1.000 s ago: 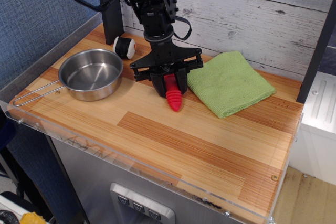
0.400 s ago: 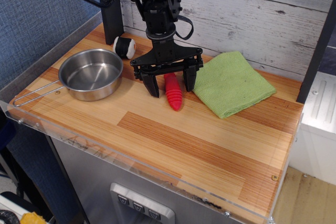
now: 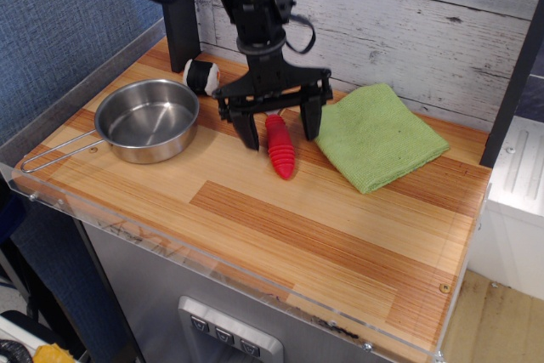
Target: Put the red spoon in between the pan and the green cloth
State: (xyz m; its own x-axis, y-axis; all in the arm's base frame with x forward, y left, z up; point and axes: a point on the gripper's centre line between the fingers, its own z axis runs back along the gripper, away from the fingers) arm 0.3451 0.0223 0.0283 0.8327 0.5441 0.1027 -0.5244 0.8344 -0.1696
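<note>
The red spoon [image 3: 279,150] is lying on the worktop [image 3: 280,218] between the pan [image 3: 150,120] and the green cloth [image 3: 374,133]. The pincer [image 3: 280,129] is hovering released above it, jaws spread either side, gripping nothing.

Whitewashed plank wall [image 3: 408,23] behind a wooden countertop [image 3: 280,218].

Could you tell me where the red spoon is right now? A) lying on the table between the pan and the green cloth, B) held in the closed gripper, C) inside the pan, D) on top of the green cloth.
A: the red spoon lies on the wood between the pan and the green cloth, with the open gripper above it.
</note>
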